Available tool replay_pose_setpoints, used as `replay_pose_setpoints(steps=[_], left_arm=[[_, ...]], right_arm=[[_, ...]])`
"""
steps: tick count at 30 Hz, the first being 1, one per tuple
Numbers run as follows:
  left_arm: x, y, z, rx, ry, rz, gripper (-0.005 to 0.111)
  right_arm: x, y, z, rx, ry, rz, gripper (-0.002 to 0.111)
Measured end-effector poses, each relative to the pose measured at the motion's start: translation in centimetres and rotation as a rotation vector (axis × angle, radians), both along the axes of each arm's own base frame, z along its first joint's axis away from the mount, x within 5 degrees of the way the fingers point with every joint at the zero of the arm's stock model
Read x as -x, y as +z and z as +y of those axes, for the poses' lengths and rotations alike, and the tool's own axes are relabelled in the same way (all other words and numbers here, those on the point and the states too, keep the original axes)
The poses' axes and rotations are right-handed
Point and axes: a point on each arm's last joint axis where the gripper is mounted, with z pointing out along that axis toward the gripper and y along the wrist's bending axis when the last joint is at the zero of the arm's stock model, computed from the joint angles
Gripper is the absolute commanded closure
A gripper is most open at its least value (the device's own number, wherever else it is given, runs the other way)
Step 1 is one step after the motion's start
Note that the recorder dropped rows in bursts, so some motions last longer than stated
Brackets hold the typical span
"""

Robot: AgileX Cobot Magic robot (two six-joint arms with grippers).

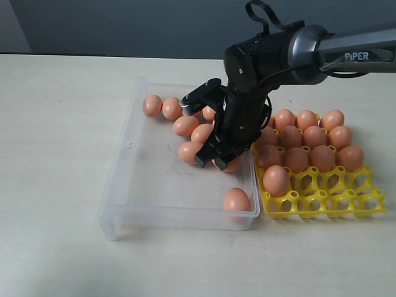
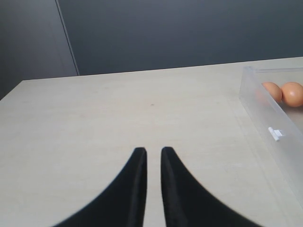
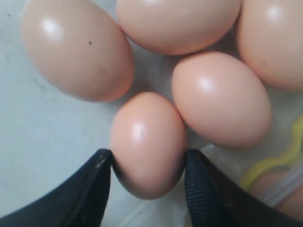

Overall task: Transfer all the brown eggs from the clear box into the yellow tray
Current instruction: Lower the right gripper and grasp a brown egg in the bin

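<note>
Right pincer (image 3: pixel 147 163) pinching one brown egg (image 3: pixel 147 142) in the clear box (image 1: pixel 124 179), neighbouring eggs (image 3: pixel 220 99) crowding close.

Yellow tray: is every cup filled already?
No. The yellow tray has empty cups along its front rows, with only one egg there.

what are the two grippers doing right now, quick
Left gripper: shut, empty, above the bare table.
Right gripper: jaws straddling a smooth orange-brown egg in the clear plastic box; firm grip cannot be told.
</note>
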Motion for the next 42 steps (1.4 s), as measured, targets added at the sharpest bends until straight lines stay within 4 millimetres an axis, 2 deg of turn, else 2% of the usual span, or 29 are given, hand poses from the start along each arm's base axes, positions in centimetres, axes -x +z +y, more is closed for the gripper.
replay_pose_setpoints(steps=[25, 28, 33, 42], left_arm=[[0.0, 0.0, 0.0, 0.0, 0.0, 0.0, 0.095], [0.0, 0.0, 0.0, 0.0, 0.0, 0.0, 0.095], [0.0, 0.0, 0.0, 0.0, 0.0, 0.0, 0.095], [0.0, 0.0, 0.0, 0.0, 0.0, 0.0, 0.095]], right_arm=[[-0.4, -1.1, 0.3, 0.01, 0.048, 0.007, 0.062], [-0.4, -1.2, 0.3, 0.011, 0.049, 0.01, 0.07], [-0.3, -1.2, 0.4, -0.001, 0.04, 0.017, 0.108], [-0.5, -0.8, 1.1, -0.11, -0.028, 0.006, 0.109]])
